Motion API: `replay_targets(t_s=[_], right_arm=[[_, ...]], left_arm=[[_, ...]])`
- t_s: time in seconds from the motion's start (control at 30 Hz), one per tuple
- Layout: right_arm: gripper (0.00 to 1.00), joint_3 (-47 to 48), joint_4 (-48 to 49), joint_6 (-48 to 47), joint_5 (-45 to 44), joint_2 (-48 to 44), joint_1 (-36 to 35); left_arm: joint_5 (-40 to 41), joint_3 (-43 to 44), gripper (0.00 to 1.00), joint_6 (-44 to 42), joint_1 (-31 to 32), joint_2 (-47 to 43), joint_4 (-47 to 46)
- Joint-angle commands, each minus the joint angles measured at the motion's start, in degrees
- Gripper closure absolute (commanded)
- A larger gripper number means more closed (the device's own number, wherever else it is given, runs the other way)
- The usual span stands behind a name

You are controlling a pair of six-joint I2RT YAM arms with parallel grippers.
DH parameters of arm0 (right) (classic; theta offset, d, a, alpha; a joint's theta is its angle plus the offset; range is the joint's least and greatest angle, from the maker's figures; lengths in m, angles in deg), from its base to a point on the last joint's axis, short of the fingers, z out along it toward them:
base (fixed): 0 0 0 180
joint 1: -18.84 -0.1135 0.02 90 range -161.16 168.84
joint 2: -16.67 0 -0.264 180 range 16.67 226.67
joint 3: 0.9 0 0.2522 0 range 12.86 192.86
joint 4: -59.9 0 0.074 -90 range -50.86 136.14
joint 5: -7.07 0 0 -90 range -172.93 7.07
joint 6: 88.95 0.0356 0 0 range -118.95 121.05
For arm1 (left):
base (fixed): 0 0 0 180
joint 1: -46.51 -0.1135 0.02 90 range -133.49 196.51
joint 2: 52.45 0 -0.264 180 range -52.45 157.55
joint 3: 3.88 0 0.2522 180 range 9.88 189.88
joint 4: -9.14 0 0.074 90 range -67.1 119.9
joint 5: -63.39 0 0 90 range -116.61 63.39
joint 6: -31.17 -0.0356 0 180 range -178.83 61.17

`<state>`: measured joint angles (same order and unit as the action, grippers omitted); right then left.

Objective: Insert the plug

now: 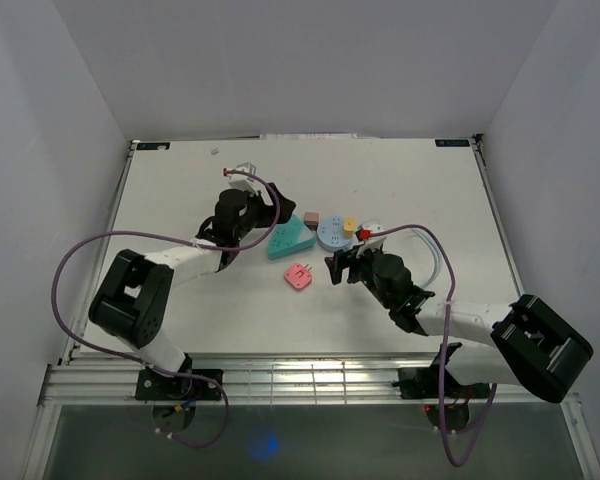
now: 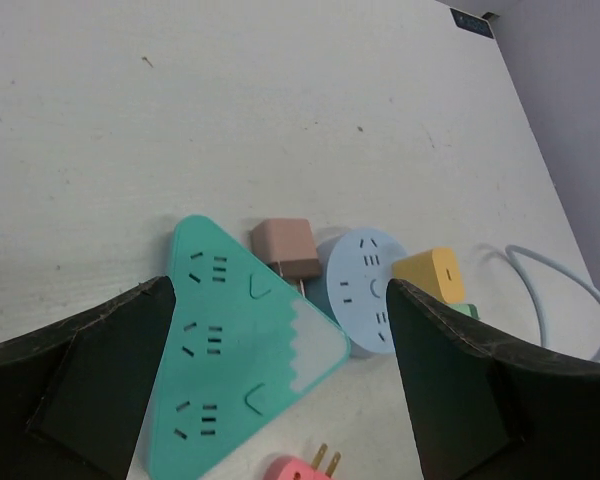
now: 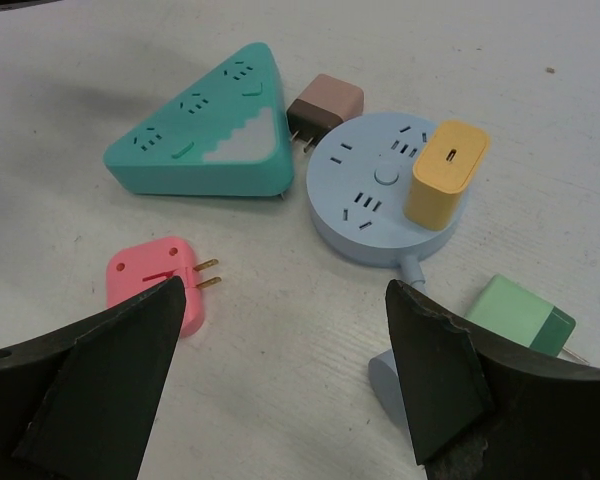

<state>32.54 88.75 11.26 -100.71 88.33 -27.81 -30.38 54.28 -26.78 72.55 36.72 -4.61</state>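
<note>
A pink two-prong plug [image 1: 299, 275] lies flat on the table, prongs toward the right in the right wrist view [image 3: 155, 280]. A teal triangular power strip [image 1: 288, 240] lies just behind it. A round light-blue power strip [image 1: 330, 236] sits to its right with a yellow plug [image 1: 349, 225] standing in it. My left gripper [image 1: 270, 212] is open and empty, hovering over the teal strip [image 2: 230, 350]. My right gripper [image 1: 345, 262] is open and empty, low over the table just right of the pink plug, with bare table between its fingers [image 3: 90, 370].
A brown adapter [image 3: 325, 105] lies between the teal and blue strips, prongs toward the front. A green plug [image 3: 520, 318] lies right of the blue strip. The blue strip's pale cable [image 2: 570, 300] loops to the right. White walls surround the table.
</note>
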Motion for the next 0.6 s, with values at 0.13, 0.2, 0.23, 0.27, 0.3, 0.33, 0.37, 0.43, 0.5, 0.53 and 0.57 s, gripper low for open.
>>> replay_targets(t_s=[0.13,0.2,0.23,0.27,0.3,0.33,0.37,0.43,0.5,0.53,0.57], right_arm=[[0.14,-1.31,3.97,0.33,0.12,-1.70,-0.37],[0.14,-1.49,4.23,0.42,0.11,-2.05,-0.37],[0.14,-1.66,4.41,0.50,0.03,-2.14,-0.37],[0.14,-1.66,4.50,0.42,-0.06,-2.14,-0.37],[0.14,-1.84,4.50,0.50,-0.06,-2.31,-0.28],[0.15,-1.93,4.50,0.50,-0.41,-2.40,-0.28],[0.15,-1.93,4.50,0.59,-0.50,-2.49,-0.28],[0.15,-2.02,4.50,0.68,-0.76,-2.58,-0.28],[0.15,-2.02,4.68,0.77,-0.76,-2.58,-0.28],[0.15,-2.02,4.68,0.77,-0.94,-2.49,-0.28],[0.15,-2.10,4.76,0.86,-1.03,-2.58,-0.37]], left_arm=[[-3.25,12.80,0.02,-9.36,-0.20,12.60,-2.02],[-5.27,15.09,0.02,-10.34,-0.29,16.12,-2.98],[-5.89,15.71,0.03,-11.56,-0.29,17.17,-3.95],[-6.16,16.58,0.03,-12.10,-0.29,19.36,-4.04],[-6.60,18.16,0.05,-12.62,-0.29,20.34,-4.22],[-6.60,18.78,0.05,-13.15,-0.29,21.30,-4.22],[-6.51,19.40,0.05,-13.94,-0.38,22.27,-4.22],[-6.16,20.98,0.06,-14.74,-0.38,25.26,-3.87],[-5.90,21.95,0.07,-15.09,-0.38,27.89,-3.26],[-6.59,23.00,0.07,-15.18,-0.47,28.69,-2.73],[-6.86,23.44,0.09,-15.09,-0.38,29.48,-2.47]])
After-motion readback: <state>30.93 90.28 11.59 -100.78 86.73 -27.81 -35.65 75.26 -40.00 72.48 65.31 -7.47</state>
